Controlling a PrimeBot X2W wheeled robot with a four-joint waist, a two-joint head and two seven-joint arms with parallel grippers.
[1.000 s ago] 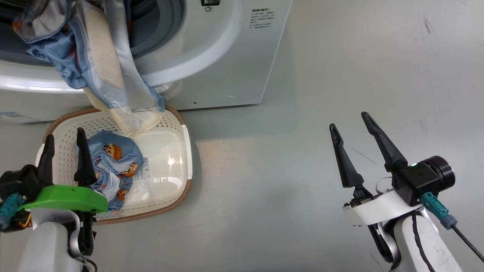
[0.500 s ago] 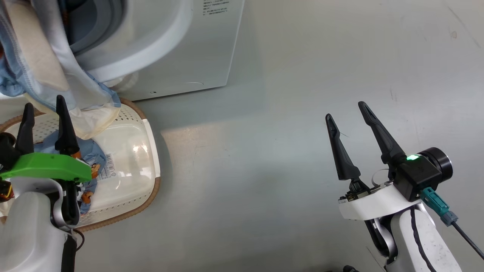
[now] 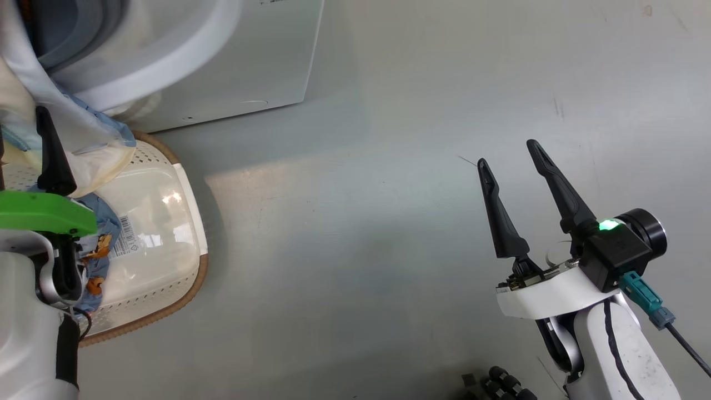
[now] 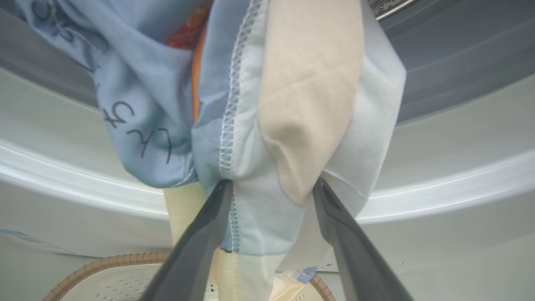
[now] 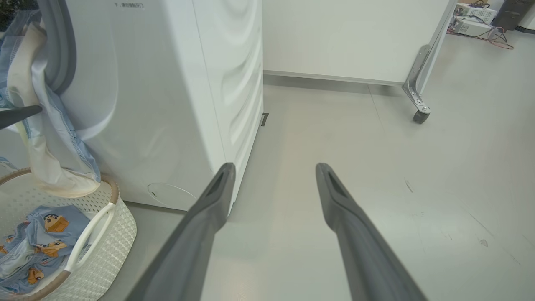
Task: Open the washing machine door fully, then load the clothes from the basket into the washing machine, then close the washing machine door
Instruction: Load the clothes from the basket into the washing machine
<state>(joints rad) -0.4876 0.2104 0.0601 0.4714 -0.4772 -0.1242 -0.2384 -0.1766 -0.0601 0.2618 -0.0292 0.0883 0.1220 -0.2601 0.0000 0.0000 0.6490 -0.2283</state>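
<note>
The white washing machine (image 3: 233,61) stands at the upper left; its door is out of view. Light blue and cream clothes (image 4: 292,104) hang out of its opening over the grey gasket, down to the basket (image 3: 191,233). More blue printed clothes (image 5: 42,234) lie in the basket. My left gripper (image 4: 271,186) is open, its fingers (image 3: 53,161) on either side of the hanging cloth's lower part without pinching it. My right gripper (image 3: 511,153) is open and empty above bare floor, well to the right of the machine (image 5: 167,104).
The machine's side panel (image 5: 234,83) is just left of my right fingers (image 5: 334,196). A white wall unit on a castor (image 5: 420,116) stands at the back right. Small dark parts (image 3: 500,383) lie on the grey floor (image 3: 361,222) near the bottom edge.
The head camera has swung right, so the machine and basket slid left in the picture. My left gripper moved down from over the basket to the hanging cloth. Both grippers stayed open.
</note>
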